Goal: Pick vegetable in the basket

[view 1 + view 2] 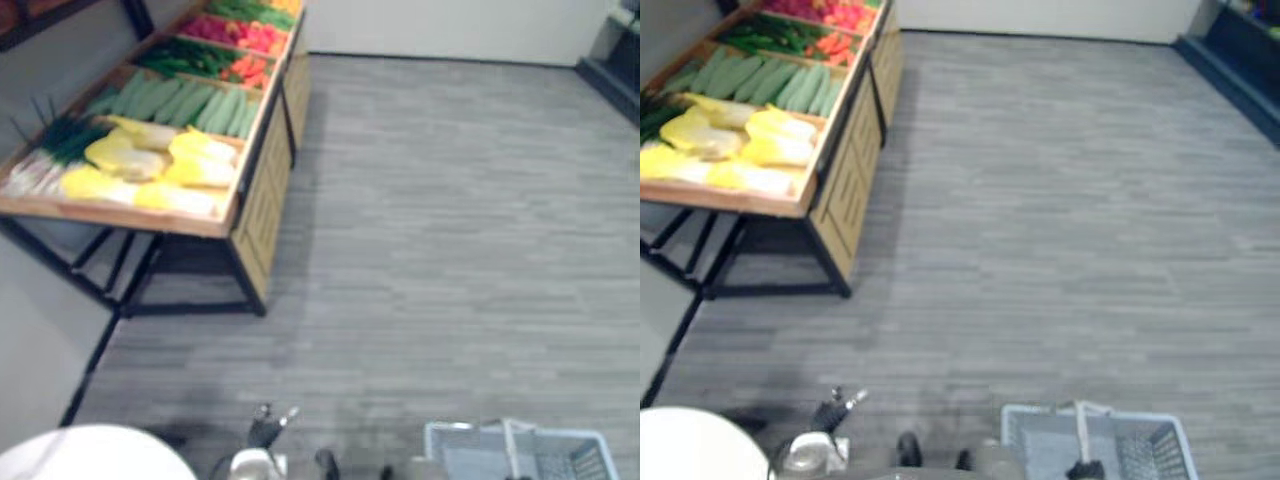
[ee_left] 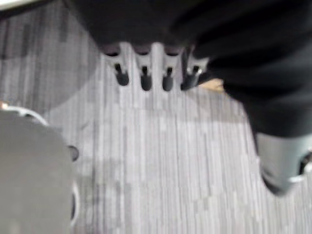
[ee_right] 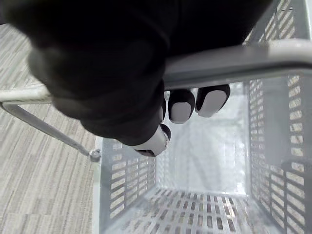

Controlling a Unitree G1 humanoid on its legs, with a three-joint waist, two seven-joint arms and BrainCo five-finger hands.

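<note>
My right hand (image 3: 122, 73) is shut on the grey handle (image 3: 243, 58) of a pale plastic basket (image 3: 273, 161), fingers curled under the bar. The basket (image 1: 1165, 445) hangs low on my right and holds nothing. Vegetables lie on a wooden stand (image 1: 262, 190) to the far left: yellow cabbages (image 1: 200, 160) at the near end, cucumbers (image 1: 190, 100) behind them, green onions (image 1: 60, 140) beside, then peppers, carrots and tomatoes (image 1: 240, 35) farther back. My left hand (image 2: 156, 73) hangs low over the floor, well short of the stand, fingers relaxed and holding nothing.
Grey plank floor (image 1: 450, 220) stretches between me and the stand. The stand rests on a black metal frame (image 1: 130, 280) that reaches out along the floor. A dark low shelf (image 1: 612, 60) stands at the far right by the pale wall.
</note>
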